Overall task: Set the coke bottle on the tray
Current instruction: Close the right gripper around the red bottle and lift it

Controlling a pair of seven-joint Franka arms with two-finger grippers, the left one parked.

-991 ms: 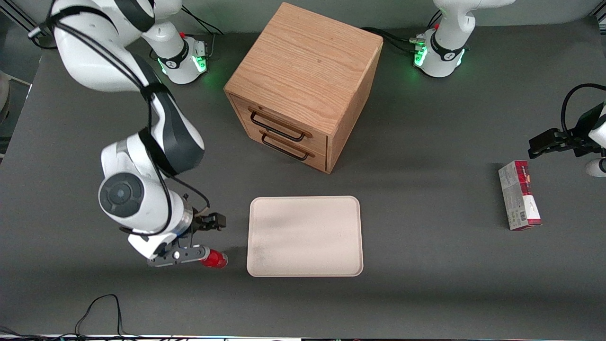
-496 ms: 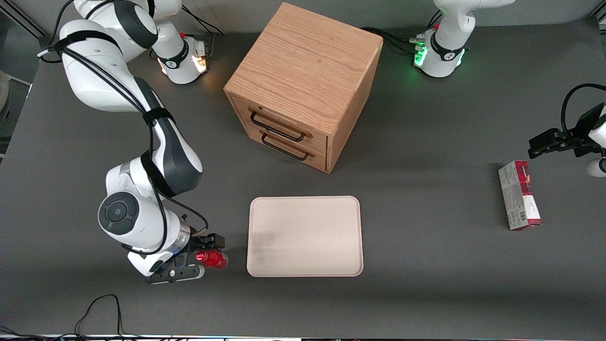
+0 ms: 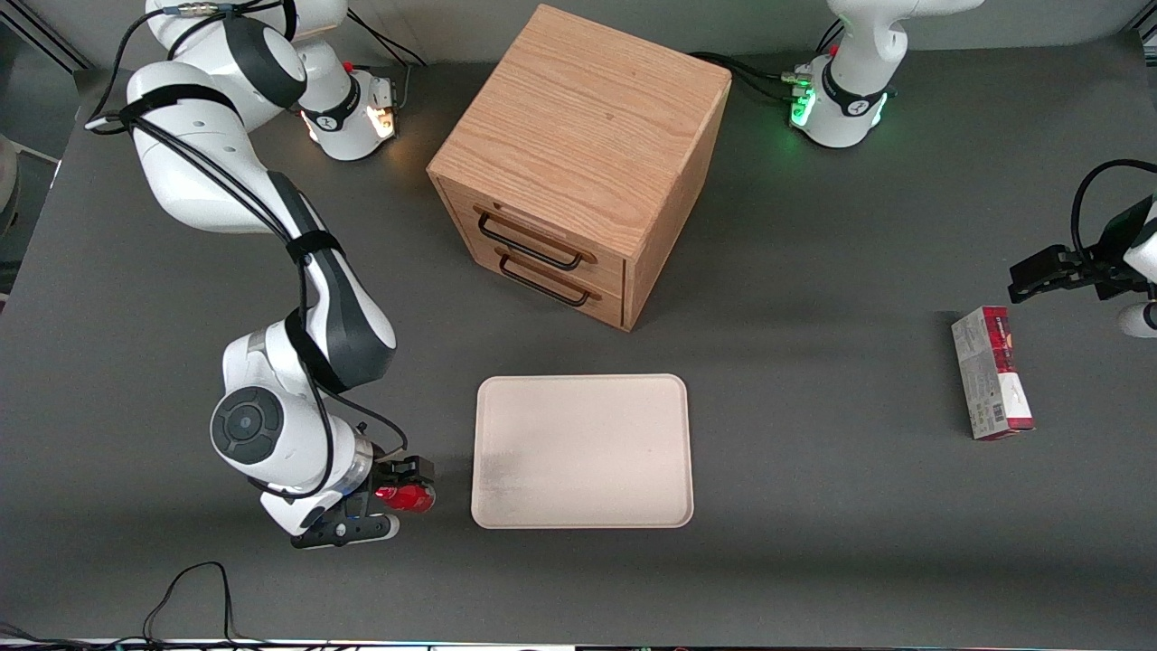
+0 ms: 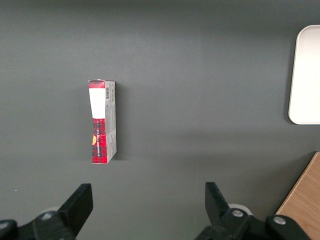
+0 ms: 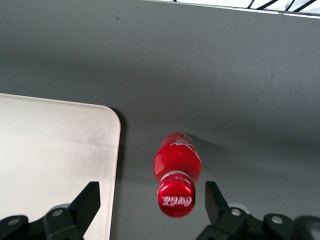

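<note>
The coke bottle, small and red with a red cap, stands on the dark table beside the tray's short edge, toward the working arm's end. The cream-beige tray lies flat in front of the cabinet with nothing on it. My right gripper is open over the bottle, one finger on each side of it. In the right wrist view the gripper straddles the bottle. The bottle's cap faces the camera and sits closer to one finger, touching neither. The tray's corner shows beside it.
A wooden two-drawer cabinet stands farther from the front camera than the tray. A red-and-white carton lies toward the parked arm's end, also in the left wrist view. A black cable lies near the table's front edge.
My right gripper has moved nearer the front camera and down, so the bottle now lies between its fingers rather than under one. The bottle and tray have not moved.
</note>
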